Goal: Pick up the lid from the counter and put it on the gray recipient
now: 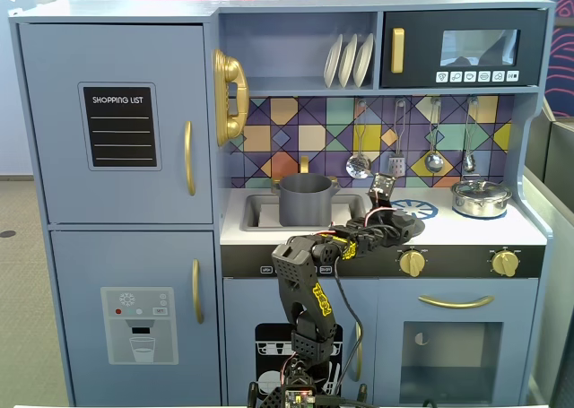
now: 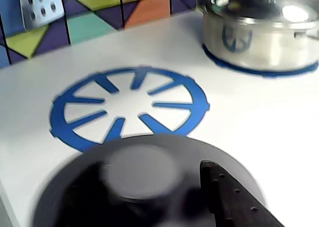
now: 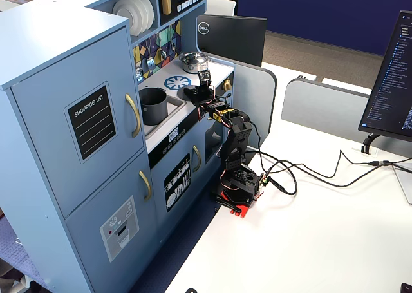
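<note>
the gripper (image 1: 391, 218) is reaching over the counter's front edge, sitting right at the lid (image 2: 149, 184), though whether its jaws are closing on the knob or standing apart cannot be told (two dark fingers are showing in the wrist view, the left one blurred). the lid is lying just in front of the blue burner ring (image 2: 128, 107), toward the front of the counter (image 2: 259, 137). the gray recipient (image 1: 306, 199) is standing uncovered in the sink at the counter's left end, so lifting, carrying and placing are all remaining. the lid is looking blurred, and the steel pot (image 2: 259, 27) is getting cut off.
</note>
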Robot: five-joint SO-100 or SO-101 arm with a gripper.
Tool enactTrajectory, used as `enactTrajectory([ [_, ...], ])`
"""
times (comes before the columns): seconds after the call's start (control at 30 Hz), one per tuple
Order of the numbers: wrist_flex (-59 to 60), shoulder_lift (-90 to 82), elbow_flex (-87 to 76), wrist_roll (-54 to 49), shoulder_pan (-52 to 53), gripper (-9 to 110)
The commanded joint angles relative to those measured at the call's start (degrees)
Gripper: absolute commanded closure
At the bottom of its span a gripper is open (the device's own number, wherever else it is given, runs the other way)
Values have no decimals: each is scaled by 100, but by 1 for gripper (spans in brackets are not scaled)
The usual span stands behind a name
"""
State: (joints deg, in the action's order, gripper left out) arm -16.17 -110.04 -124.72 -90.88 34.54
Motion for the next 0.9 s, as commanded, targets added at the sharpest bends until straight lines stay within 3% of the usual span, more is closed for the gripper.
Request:
enactTrajectory([
  [0.0, -281, -35, 308, -9, -193, 98],
  [0.43, -325, -396, 281, -79, -369, 102],
  [0.87, 976, -1011, 2118, -325, -932, 102],
])
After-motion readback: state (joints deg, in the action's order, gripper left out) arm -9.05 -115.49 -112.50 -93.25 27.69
